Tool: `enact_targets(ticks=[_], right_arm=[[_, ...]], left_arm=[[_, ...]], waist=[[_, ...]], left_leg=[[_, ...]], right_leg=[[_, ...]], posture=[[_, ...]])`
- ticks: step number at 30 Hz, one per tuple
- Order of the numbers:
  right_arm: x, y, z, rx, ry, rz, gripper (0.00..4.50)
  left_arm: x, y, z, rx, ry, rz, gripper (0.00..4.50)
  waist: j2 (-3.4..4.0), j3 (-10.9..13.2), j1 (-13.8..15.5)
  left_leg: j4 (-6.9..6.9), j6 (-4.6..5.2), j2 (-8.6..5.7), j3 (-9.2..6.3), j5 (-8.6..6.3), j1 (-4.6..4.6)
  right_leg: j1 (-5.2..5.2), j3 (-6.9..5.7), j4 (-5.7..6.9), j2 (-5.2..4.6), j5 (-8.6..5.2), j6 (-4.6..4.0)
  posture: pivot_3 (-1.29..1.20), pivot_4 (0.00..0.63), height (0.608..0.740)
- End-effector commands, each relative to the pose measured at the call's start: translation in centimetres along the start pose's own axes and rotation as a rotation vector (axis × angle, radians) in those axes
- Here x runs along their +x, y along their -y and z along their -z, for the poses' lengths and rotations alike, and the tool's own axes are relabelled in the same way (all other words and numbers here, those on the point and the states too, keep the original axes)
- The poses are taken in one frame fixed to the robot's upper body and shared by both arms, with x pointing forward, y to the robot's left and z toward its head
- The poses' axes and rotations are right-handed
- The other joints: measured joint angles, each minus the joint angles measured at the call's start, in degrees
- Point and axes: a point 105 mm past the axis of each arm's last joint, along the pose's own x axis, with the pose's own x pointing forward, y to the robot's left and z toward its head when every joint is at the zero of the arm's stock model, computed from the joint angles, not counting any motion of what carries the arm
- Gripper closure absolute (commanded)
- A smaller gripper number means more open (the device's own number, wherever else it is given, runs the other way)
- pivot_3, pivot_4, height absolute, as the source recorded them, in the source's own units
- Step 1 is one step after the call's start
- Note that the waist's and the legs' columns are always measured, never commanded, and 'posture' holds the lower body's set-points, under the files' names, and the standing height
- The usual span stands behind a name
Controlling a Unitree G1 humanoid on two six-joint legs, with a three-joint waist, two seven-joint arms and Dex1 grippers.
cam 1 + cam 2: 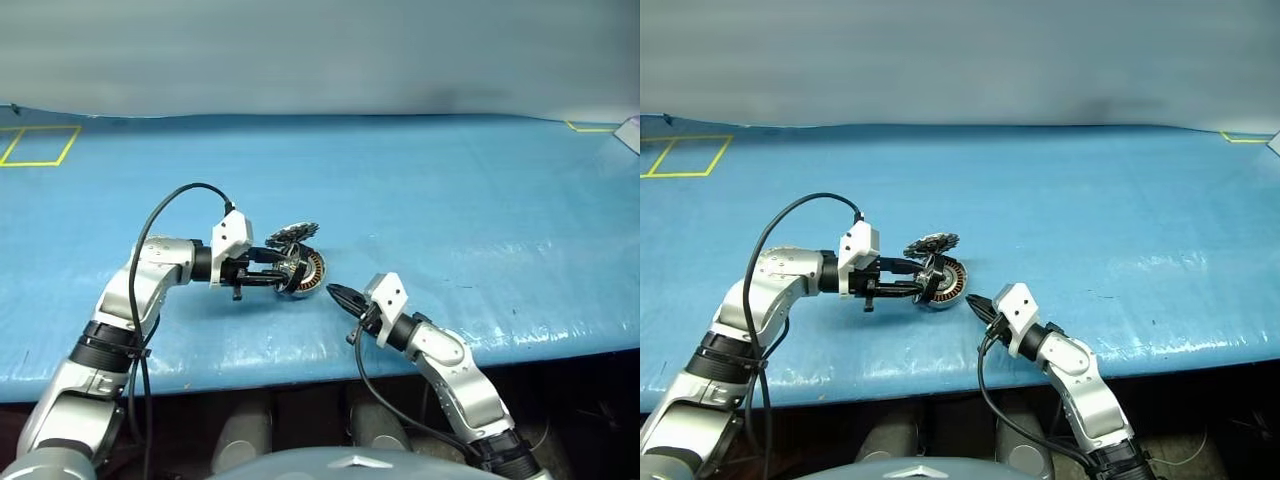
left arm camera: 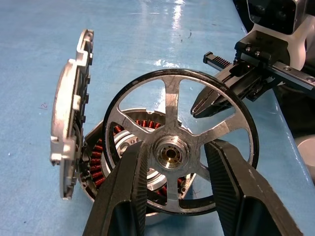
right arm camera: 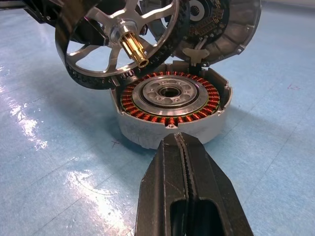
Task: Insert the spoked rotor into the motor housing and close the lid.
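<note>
Left end effector gripping spoked rotor — tilted over motor housing, lid open

Bright, even overhead light w/ white glare patches on the blue table cover, soft shadows, near fingers slightly out of focus.

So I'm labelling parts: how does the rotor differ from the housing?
The rotor is an open spoked wheel with a brass shaft; the housing carries copper windings around a silver hub. The rotor is held tilted in the left gripper; the housing lies flat on the table. Both are round and similarly wide.
</note>
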Motion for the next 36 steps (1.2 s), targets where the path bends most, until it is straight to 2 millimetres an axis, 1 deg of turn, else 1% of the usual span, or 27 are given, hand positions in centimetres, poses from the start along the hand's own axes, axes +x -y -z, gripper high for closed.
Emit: enact_targets(ticks=[1,5,11,16,22,27,33,36], right_arm=[[-0.1,0.1,-1.1,-0.030,0.049,0.004,4.50],[-0.1,-0.1,-1.1,-0.029,0.054,-0.004,4.50],[-0.2,-0.4,-1.6,-0.055,0.106,-0.020,4.50],[0.0,-0.5,-1.2,-0.045,0.110,-0.016,4.50],[0.2,-0.7,-1.0,-0.040,0.113,-0.010,4.50],[0.3,-0.8,-0.7,-0.033,0.106,-0.009,4.50],[0.2,-0.7,-0.6,-0.033,0.103,0.000,4.50],[0.2,-0.6,-0.6,-0.033,0.101,0.007,4.50]], left_arm=[[0.4,-0.4,-0.5,0.049,0.001,-0.022,2.95],[0.5,-0.6,-0.6,0.060,0.005,-0.036,2.95],[0.6,-0.6,-0.6,0.057,0.000,-0.034,2.95],[0.6,-0.5,-0.6,0.019,-0.004,-0.025,2.95],[0.3,-0.8,-1.7,-0.023,0.030,-0.028,2.95],[0.3,-1.6,-2.4,0.017,0.035,-0.078,2.95],[1.1,-2.4,-2.0,0.073,0.001,-0.141,2.95],[1.5,-2.3,-1.9,0.090,-0.014,-0.132,2.95]], waist=[[0.00,0.0,0.1],[0.00,0.0,0.1],[0.00,0.0,0.1],[0.00,0.0,0.1],[0.00,0.0,0.0],[0.00,0.0,0.0],[0.00,0.0,0.0],[0.00,0.0,0.0]], left_leg=[[0.00,0.00,0.00,0.00,0.00,0.00],[0.03,0.00,-0.01,0.00,0.00,0.09],[0.02,0.00,-0.01,0.00,0.00,0.11],[0.02,0.00,-0.01,0.00,0.00,0.16],[0.02,0.00,0.00,-0.01,0.00,0.17],[-0.02,0.00,0.00,-0.01,0.00,0.16],[-0.03,0.00,0.00,0.00,0.00,0.16],[-0.03,0.00,0.00,0.00,0.00,0.16]], right_leg=[[0.01,0.00,0.00,0.00,0.00,0.00],[0.11,0.00,-0.01,-0.01,0.00,0.01],[0.12,0.00,0.00,0.00,0.00,0.01],[0.18,0.00,0.00,0.00,0.00,0.01],[0.17,0.00,0.00,0.00,0.00,0.01],[0.14,0.01,-0.01,0.00,0.00,0.01],[0.15,0.01,-0.02,0.00,0.00,0.01],[0.14,0.01,-0.03,0.00,0.00,0.01]], posture=[[0.00,0.150,0.740],[0.00,0.150,0.740],[0.00,0.150,0.740],[0.00,0.150,0.740],[0.00,0.150,0.740],[0.00,0.150,0.740],[0.00,0.150,0.740],[0.00,0.150,0.740]])
